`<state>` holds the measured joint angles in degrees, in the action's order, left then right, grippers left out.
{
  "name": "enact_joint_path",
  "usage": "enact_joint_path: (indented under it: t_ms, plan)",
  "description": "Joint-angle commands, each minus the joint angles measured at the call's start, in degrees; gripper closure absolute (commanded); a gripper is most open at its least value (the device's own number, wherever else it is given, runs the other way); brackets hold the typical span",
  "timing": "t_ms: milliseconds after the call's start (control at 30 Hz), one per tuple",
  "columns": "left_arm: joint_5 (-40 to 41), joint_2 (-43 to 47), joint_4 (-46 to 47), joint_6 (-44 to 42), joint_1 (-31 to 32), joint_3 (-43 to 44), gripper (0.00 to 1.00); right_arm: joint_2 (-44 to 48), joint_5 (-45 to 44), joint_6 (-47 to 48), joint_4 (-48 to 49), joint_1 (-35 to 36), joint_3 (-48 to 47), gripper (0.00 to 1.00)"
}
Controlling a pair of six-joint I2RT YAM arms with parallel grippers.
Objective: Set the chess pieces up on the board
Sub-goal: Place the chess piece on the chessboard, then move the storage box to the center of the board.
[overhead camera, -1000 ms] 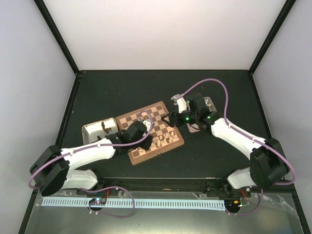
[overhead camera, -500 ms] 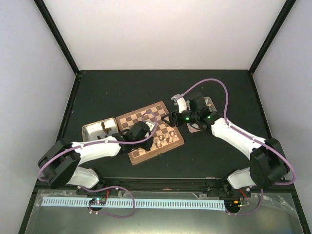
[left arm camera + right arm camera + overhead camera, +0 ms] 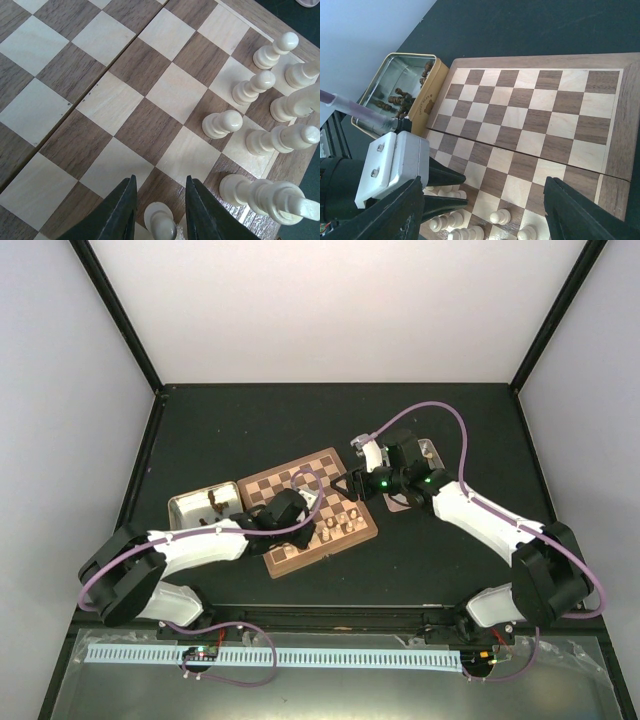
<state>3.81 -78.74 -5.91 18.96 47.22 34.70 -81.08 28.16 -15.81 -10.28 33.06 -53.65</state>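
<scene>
Lying on black tabletop [image 3: 250, 425], checkered board [image 3: 540, 110], pale walls [image 3: 340, 310] around

The white, black-jointed left arm [image 3: 190, 545] lies low, angled forward and to the right; its black two-finger left gripper [image 3: 161, 178] points down, jaws only narrowly parted. The matching white right arm [image 3: 480, 520] stretches forward and leftward, elbow bent, its black right gripper [image 3: 481, 182] spread wide

Black table [image 3: 250, 425], chequered board [image 3: 268, 485], metal tin [image 3: 173, 510], half-hidden tray [image 3: 431, 449]
</scene>
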Motion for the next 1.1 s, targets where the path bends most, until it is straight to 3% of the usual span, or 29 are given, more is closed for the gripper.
enact_joint_path:
  t_ms: [0,133,333,533,733,900,1067]
  plan:
    - [-0.52,1.73,0.19,0.45,-0.55,2.62,0.71,0.10,0.22,-0.82,0.52,-0.27,-0.32,0.34]
    - [-0.86,2.83,-0.59,1.26,-1.10,3.04,0.72,1.31,-2.13,-1.75,0.73,-0.35,0.02,0.34]
    - [-0.26,5.83,-3.63,3.17,-3.31,4.90,0.80,3.88,-15.14,-7.15,-0.99,-1.54,0.20,0.35]
    - [-0.14,11.14,-7.00,4.94,-6.16,6.11,0.81,2.62,-27.40,-13.56,-9.93,-9.16,0.05,0.37]
    - [-0.79,16.85,-7.46,6.37,-8.35,6.18,0.72,-5.46,-31.47,-17.21,-13.23,-17.07,-1.46,0.45]
    - [-2.48,19.78,-7.23,6.72,-9.25,6.41,0.69,-15.45,-39.45,-23.11,-13.86,-18.40,-8.60,0.51]
    - [-2.15,22.08,-8.24,6.42,-9.73,6.21,0.68,-23.93,-47.40,-30.44,-15.96,-18.55,-16.68,0.49]
